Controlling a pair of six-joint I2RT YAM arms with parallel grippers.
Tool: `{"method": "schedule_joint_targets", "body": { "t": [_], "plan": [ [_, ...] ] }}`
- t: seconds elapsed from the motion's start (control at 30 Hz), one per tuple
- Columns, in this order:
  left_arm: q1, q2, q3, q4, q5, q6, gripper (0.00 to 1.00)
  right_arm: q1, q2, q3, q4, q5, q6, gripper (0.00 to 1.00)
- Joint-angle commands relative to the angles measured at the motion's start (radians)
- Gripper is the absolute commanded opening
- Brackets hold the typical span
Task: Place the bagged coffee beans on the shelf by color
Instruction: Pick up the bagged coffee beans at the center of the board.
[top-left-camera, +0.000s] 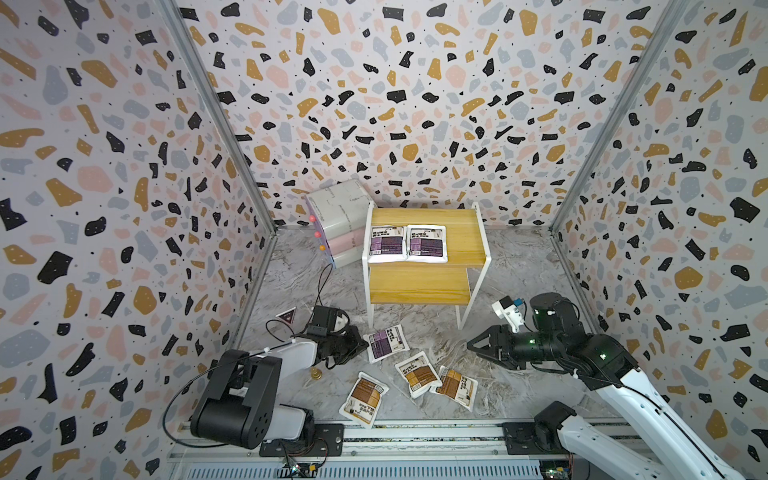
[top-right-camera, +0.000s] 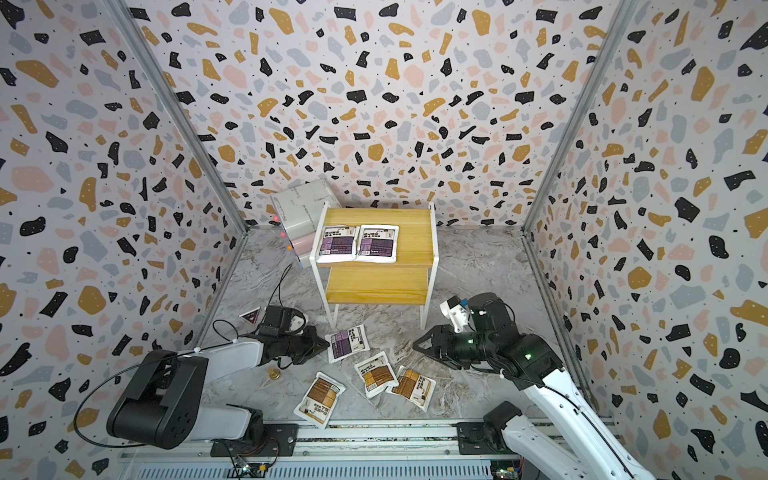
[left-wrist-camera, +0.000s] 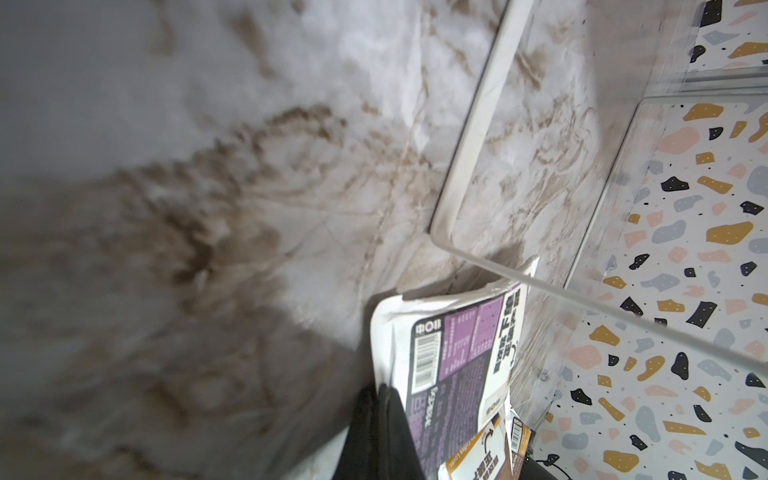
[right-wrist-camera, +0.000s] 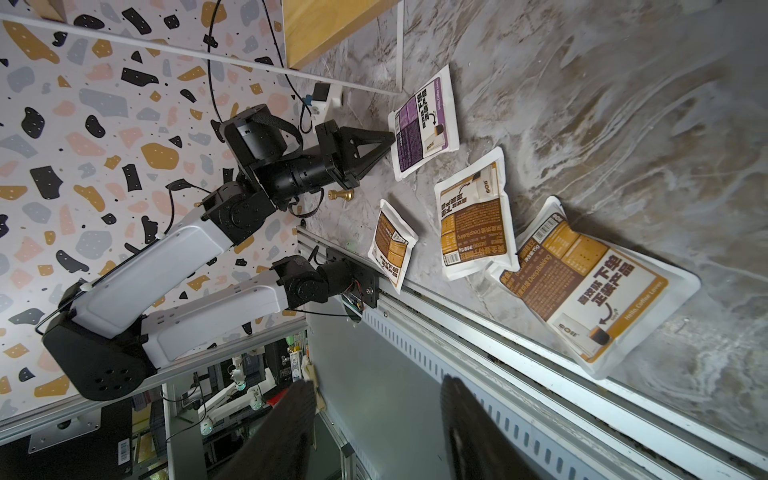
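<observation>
We pinch a purple pouch (top-left-camera: 385, 343).
The left jaws clamp its nine-o'clock edge; the right jaws hang parted, empty, at three.

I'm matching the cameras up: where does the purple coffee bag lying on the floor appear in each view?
Top view: purple bag, on the floor before the shelf.
Top view: the bag, same spot.
Left wrist: the bag close up, by the shelf's white frame.
Right wrist: the bag, past the brown bags.
Shared landmark: left hand, shut on its edge.
</observation>
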Motion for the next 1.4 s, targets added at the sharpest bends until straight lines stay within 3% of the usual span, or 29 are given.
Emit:
{"method": "schedule_joint_targets", "body": {
  "t": [0.0, 0.4, 0.67, 0.97, 1.37],
  "plan": [
    [0.0, -0.052, -0.017, -0.028, 0.038, -0.097, 0.0, 0.0, 0.0, 0.011, 0.022, 0.014, 0.005, 0.54],
    [-0.001, -0.435, 0.055, -0.25, 0.046, -0.312, 0.0, 0.003, -0.013, -0.026, 0.139, 0.015, 0.075, 0.59],
    [-0.024, -0.628, 0.051, -0.28, -0.008, -0.47, 0.0, 0.017, -0.094, -0.092, 0.291, 0.05, 0.312, 0.8],
    [-0.085, -0.71, 0.147, -0.271, -0.108, -0.549, 0.0, 0.04, -0.178, -0.152, 0.367, 0.201, 0.694, 0.8],
    [-0.289, -0.751, 0.31, -0.325, -0.336, -0.573, 0.0, 0.14, -0.08, -0.139, 0.501, 0.216, 0.929, 0.8]
  ]
}}
